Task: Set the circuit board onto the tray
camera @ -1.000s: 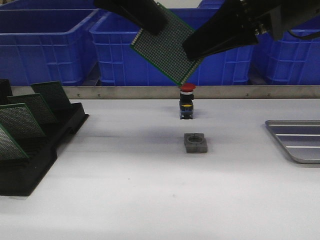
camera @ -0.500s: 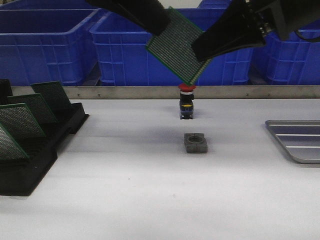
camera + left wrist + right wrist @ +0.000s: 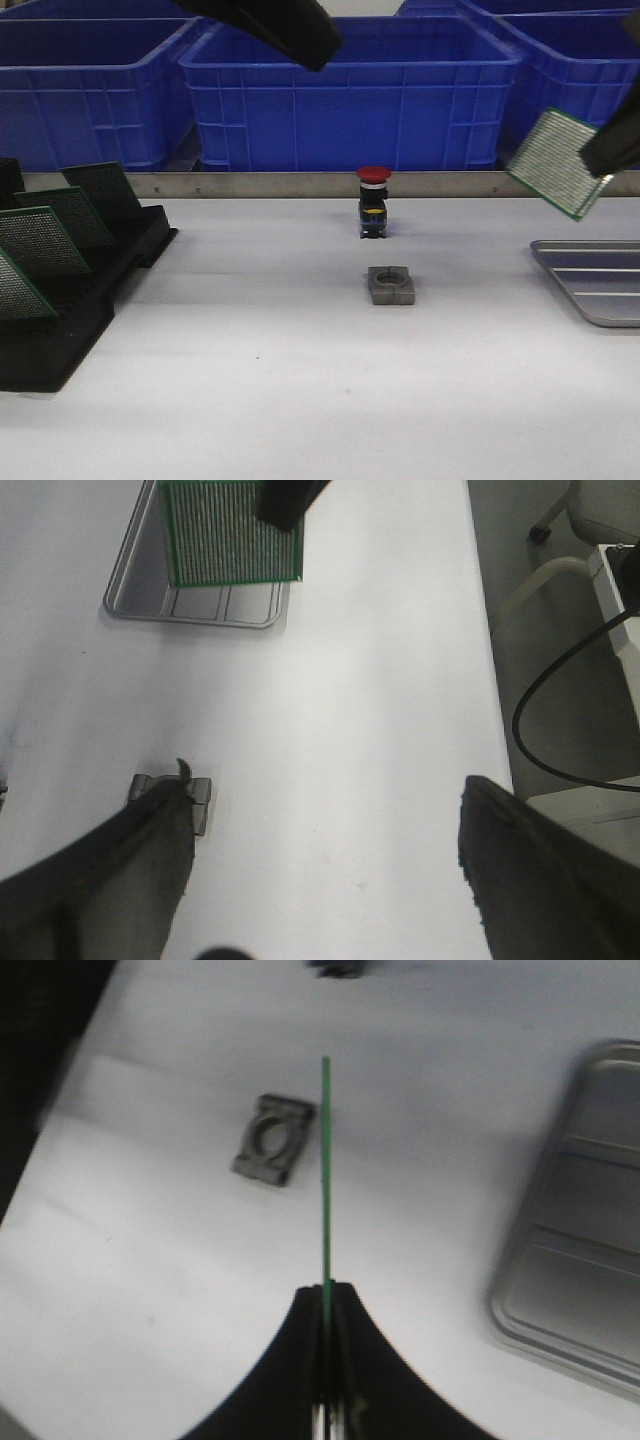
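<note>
Now carrying the circuit board (image 3: 556, 162) out at 3 o'clock of the front view, above the tray (image 3: 592, 280), instead of mid-frame over the red-capped button (image 3: 373, 200) as half a second earlier; right gripper (image 3: 328, 1295) clamped tight on the board's edge. Left gripper (image 3: 325, 865) hanging with fingers spread wide, gripping nothing, the board no longer against it. Showing edge-on as a thin green line in the right wrist view, between the grey metal block (image 3: 273, 1140) and the tray, while facing flat over the tray in the left wrist view.
</note>
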